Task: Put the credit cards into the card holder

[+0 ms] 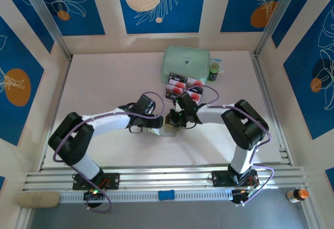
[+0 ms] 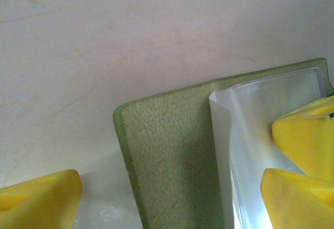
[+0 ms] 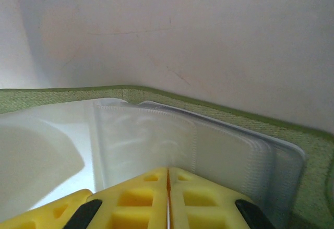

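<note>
Since the card holder (image 2: 172, 156) lies flat and open on the table (image 1: 104, 83), green fabric down and clear sleeves (image 2: 250, 135) up, it reads as light and floppy. Cloth cover, thin glossy plastic pockets. It will likely slide or fold if pushed from one side. The sleeves look slippery and easy to crease, so pinning one edge while the other arm feeds a card seems the safe way. Best hold: the stiff stitched fabric rim, or a flat press on the sleeve stack, not the loose pocket lip.

Overhead it sits mid-table between the two grippers, well apart from the credit cards (image 1: 183, 86). Those are grouped farther back, just in front of the mint-green case (image 1: 185, 61). None is in the holder yet, as far as I can see. The cards look thin, rigid and smooth, so take them by a short edge.

Right gripper (image 3: 168, 179): fingers pressed together right over the clear sleeves. Can't tell if a sleeve leaf is nipped between them. Left gripper (image 2: 167, 192): spread wide, released, the holder's corner lying between its fingers and nothing grasped. The upper yellow finger (image 2: 308, 135) on the sleeve in the left wrist view probably belongs to the other arm.
</note>
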`<state>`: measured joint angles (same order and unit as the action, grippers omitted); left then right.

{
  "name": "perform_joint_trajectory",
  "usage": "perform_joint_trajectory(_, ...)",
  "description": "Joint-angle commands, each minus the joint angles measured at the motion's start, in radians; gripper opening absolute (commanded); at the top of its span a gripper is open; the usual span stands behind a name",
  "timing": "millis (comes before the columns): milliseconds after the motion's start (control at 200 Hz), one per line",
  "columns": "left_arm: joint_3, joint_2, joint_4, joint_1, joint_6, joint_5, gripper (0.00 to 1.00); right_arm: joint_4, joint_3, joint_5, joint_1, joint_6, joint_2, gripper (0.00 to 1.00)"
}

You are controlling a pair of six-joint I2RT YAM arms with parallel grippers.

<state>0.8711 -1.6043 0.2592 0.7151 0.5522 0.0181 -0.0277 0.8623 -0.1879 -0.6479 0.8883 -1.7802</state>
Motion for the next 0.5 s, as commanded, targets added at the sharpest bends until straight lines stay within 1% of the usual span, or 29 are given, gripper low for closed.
perform_joint_trajectory(0, -0.019, 0.000, -0.018, 0.010, 0.009, -0.022, 0.89, 0.005, 0.014, -0.026, -0.010, 0.024, -0.022, 0.08)
perform_joint_trajectory(95, -0.033, -0.007, -0.030, 0.010, 0.010, -0.024, 0.87, -0.003, 0.012, -0.030, -0.009, 0.031, -0.019, 0.08)
perform_joint_trajectory(495, -0.061, -0.036, -0.063, 0.010, 0.009, -0.030, 0.75, -0.014, 0.006, -0.046, 0.007, 0.044, 0.007, 0.09)
